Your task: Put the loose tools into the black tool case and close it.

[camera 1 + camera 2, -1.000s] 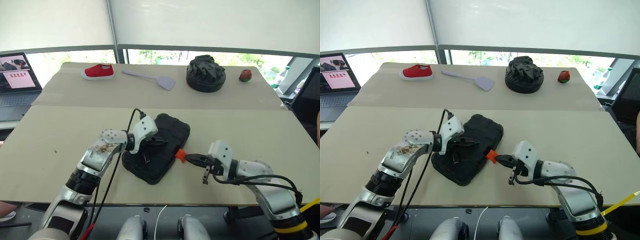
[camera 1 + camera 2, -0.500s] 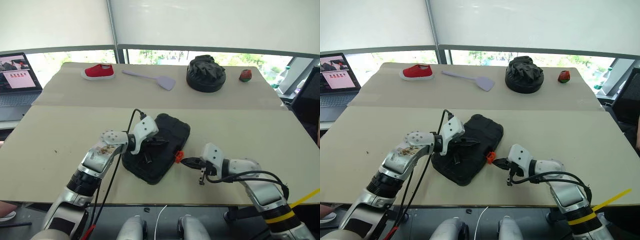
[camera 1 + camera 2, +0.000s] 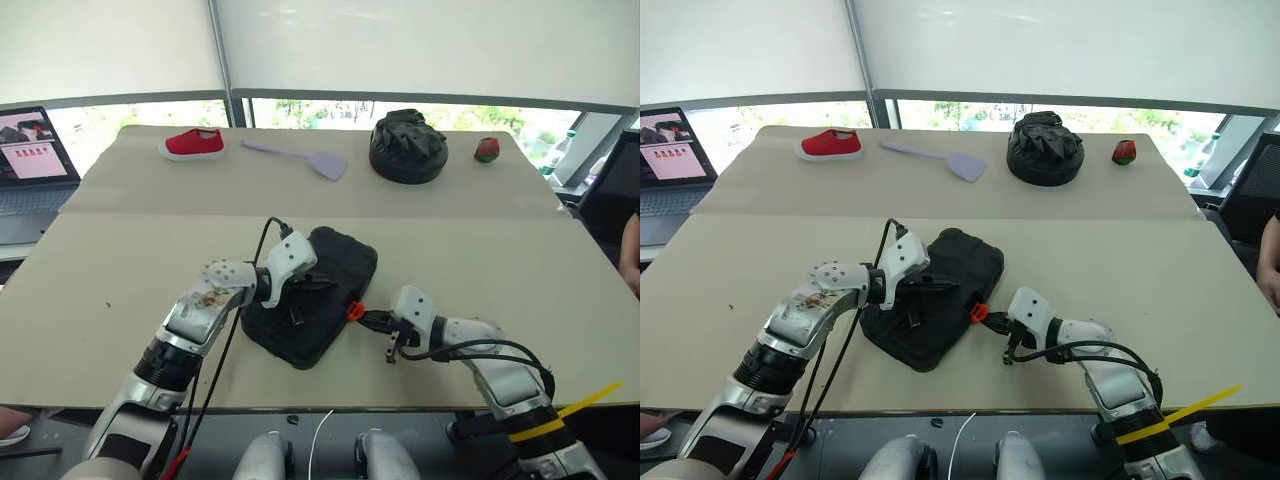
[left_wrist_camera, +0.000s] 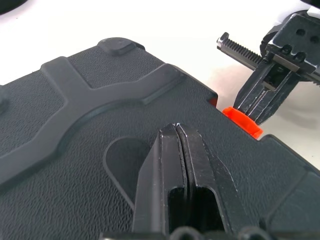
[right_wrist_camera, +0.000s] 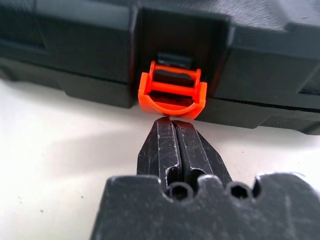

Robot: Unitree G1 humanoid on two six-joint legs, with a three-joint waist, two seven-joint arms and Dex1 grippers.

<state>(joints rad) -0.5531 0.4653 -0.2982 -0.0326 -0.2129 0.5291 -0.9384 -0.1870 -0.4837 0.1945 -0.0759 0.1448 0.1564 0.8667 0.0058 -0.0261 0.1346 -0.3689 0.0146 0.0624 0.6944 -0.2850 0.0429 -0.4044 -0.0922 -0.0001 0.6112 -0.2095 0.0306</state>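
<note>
While the case lies shut near the front edge of the surface, we see in the left eye view our left gripper resting on its lid with fingers clenched and empty. Our right gripper sits just beside the orange latch on the case's right side, fingers also clenched and empty. Well apart, along the far side, lie a red shoe, a light purple spatula, a round black bundle and a small red-and-green thing; a laptop stands at far left.

From the left wrist view, we see the left fingers pressed together on the ribbed lid, with the right gripper at the latch.

From the right wrist view, we see the right fingers pressed together, tips right at the latch's lower edge; we cannot tell whether they touch.
</note>
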